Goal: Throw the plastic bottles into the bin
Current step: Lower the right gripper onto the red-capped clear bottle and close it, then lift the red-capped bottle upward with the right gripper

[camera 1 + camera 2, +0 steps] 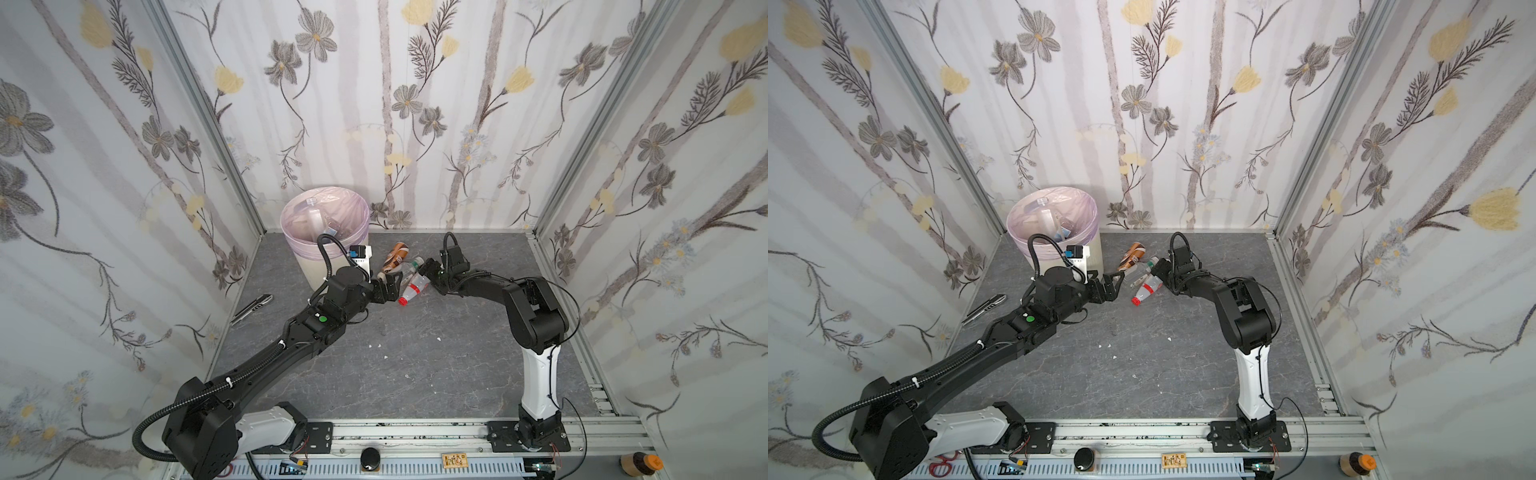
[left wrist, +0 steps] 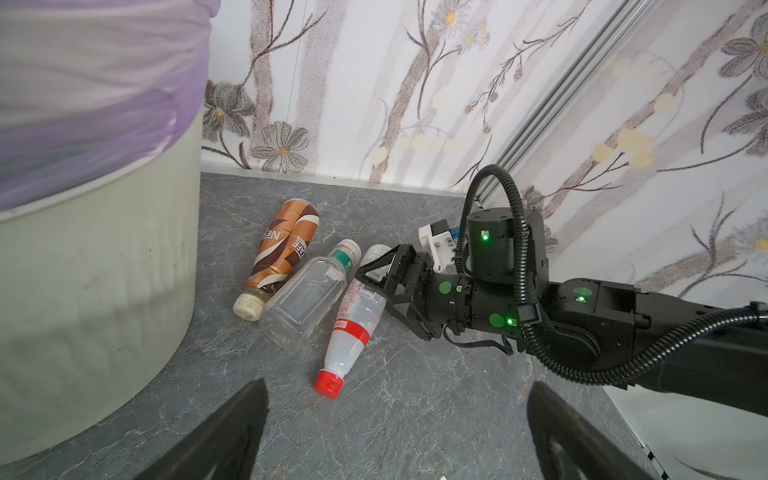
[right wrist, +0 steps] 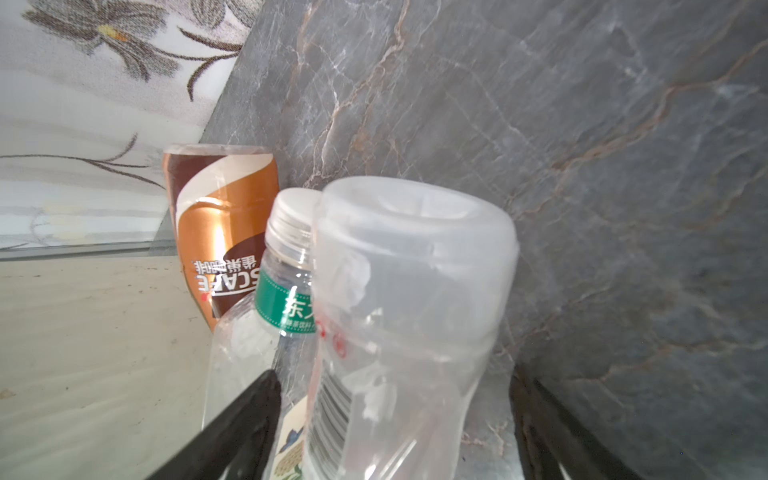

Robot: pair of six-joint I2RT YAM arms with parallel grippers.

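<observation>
On the grey bench [image 1: 415, 365], at mid-depth, you find the left gripper [image 1: 390, 286]. Its jaws stand fully apart with nothing between them, and it faces the items lying just beyond.

The nearest item is the red-capped bottle [image 2: 353, 332], on its side with the cap toward the front edge. The right gripper [image 2: 374, 291] straddles its base end, with one of the jaws on each side of the body. The right wrist view shows a gap on both sides, so the bottle is not clamped.

Against its left side lies the clear bottle with a green band [image 2: 307, 291], and against that lies the brown coffee bottle [image 2: 282, 249].

Farther back, in the left rear corner, the bin [image 1: 309, 270] stands upright, near the brown coffee bottle. Its pink liner [image 1: 291, 237] holds several bottles [image 1: 320, 220].
</observation>
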